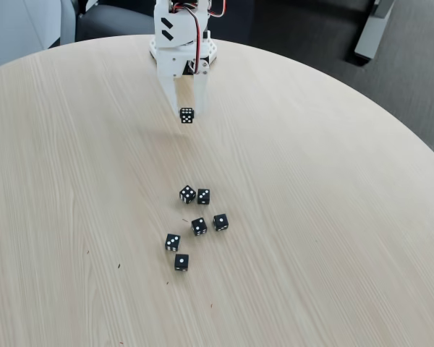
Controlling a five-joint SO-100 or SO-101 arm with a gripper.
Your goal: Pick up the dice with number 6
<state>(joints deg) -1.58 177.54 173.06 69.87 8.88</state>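
Observation:
A small black die with a crowded face of white pips, the dice with number 6 (186, 115), hangs above the far part of the round wooden table (333, 217) in the fixed view. My white gripper (185, 110) points straight down and is shut on it, the die pinched at the fingertips. Its shadow falls on the wood just below.
Several other black dice lie loose in a cluster near the table's middle: a pair (194, 194) side by side, another pair (210, 224) below them, and two more (176, 251) toward the front. The arm's white base (182, 43) stands at the far edge.

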